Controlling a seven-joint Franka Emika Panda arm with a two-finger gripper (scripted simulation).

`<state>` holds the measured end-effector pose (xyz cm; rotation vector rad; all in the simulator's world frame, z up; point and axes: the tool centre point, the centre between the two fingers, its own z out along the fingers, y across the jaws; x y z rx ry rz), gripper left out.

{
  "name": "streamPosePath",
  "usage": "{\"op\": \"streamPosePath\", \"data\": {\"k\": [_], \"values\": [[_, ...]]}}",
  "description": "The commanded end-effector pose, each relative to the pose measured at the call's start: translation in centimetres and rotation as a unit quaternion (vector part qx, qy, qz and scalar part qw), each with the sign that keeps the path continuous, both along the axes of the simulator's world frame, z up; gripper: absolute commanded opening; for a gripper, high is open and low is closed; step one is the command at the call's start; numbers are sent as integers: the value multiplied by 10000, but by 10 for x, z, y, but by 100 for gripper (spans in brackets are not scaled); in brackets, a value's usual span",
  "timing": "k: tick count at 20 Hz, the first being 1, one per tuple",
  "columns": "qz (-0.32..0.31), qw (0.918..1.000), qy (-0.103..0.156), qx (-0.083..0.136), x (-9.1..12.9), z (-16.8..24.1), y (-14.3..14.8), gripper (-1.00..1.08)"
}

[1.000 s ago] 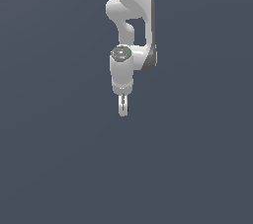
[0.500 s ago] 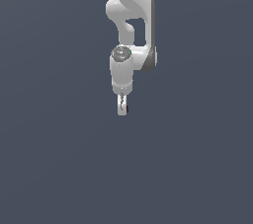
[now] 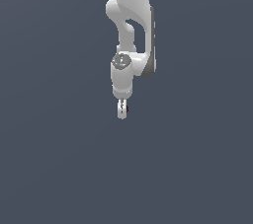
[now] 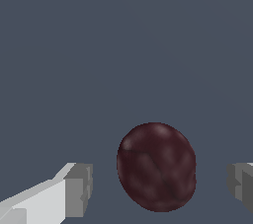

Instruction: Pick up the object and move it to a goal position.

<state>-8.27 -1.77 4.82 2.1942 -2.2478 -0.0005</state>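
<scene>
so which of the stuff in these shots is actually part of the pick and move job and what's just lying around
Part of the job:
- small dark red, roundish, bumpy lump, lying between the open fingers and touching neither
- white robot gripper with grey finger pads

Just there:
- plain grey-blue floor; nothing else shows, and no goal marker is visible

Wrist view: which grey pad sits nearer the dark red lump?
The pad on the visible white finger; the cropped other pad lies slightly farther from the lump.

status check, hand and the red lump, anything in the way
Hand open, fingers either side of the dark red lump, not touching. Lump not yet gripped. Nothing else in view.
</scene>
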Motion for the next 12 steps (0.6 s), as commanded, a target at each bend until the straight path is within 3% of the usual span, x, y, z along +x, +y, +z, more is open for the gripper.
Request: {"op": "streamPosePath", "data": {"k": [1, 7, 8, 12], "values": [[-4, 10000, 0, 0, 0, -10, 0, 100], [-8, 10000, -1, 1, 0, -20, 0, 100], [-8, 10000, -1, 1, 0, -20, 0, -100], [-8, 10000, -1, 1, 0, -20, 0, -100]]}}
